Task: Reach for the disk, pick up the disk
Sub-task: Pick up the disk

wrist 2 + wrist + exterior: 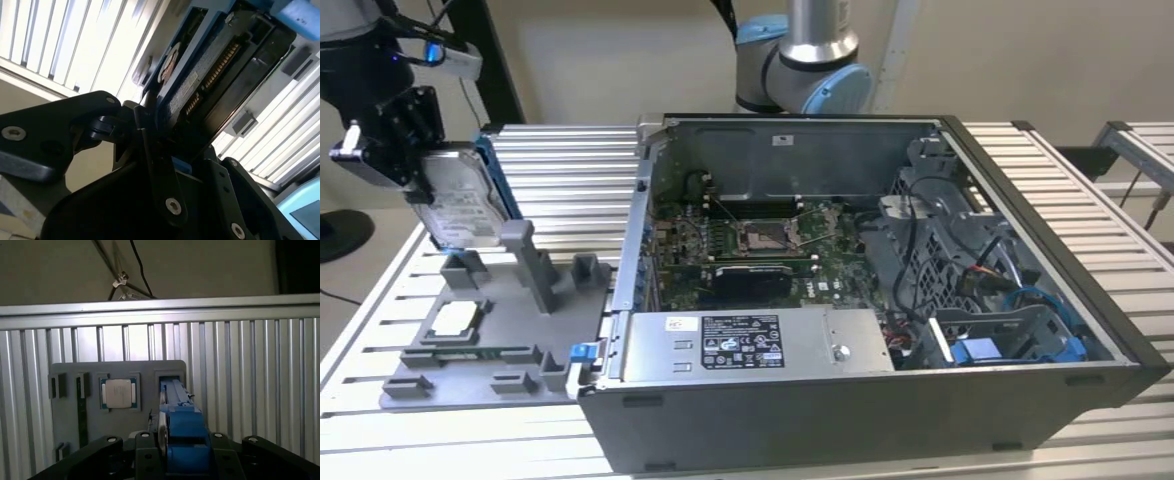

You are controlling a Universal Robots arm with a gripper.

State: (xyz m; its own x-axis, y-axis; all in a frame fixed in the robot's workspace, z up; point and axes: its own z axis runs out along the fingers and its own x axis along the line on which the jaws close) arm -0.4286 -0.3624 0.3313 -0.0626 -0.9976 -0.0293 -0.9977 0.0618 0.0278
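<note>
The gripper (416, 180), jaws clamped on one upright disk (464, 205), near one chip (456, 318)

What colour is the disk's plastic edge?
Blue. The bracket on the silver-grey metal disk shows best in the first wrist view.

In the exterior view the black end effector (430, 168), clamped on the flat silver-grey metal disk (464, 205) with its blue plastic bracket, covers the disk's upper end. The label's print is too small to read. In the first wrist view the disk's near end runs off the picture's edge. Behind the open dark-grey computer case (854, 420), a grey-and-blue robot arm (801, 55) is cut off at the top edge.
</note>
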